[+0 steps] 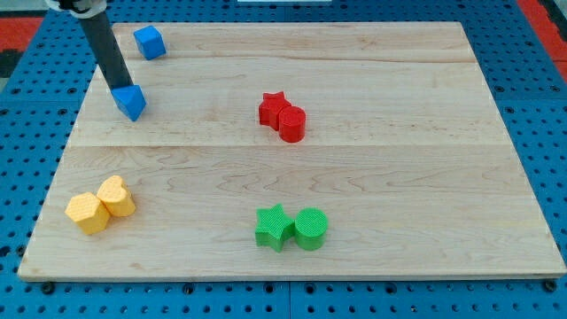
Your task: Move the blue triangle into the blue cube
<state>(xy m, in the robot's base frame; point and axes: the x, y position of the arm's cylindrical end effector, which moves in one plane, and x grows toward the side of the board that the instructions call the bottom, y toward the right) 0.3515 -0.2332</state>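
Observation:
The blue triangle (130,102) lies near the board's upper left. The blue cube (150,42) sits above it and slightly to the right, near the top edge, a clear gap apart from the triangle. My dark rod comes down from the top left corner. My tip (120,88) touches the triangle's upper left side.
A red star (272,108) and a red cylinder (291,123) touch near the middle. A green star (274,227) and a green cylinder (311,228) touch at the bottom middle. Two yellow blocks (101,205) touch at the lower left. The wooden board (399,177) lies on blue pegboard.

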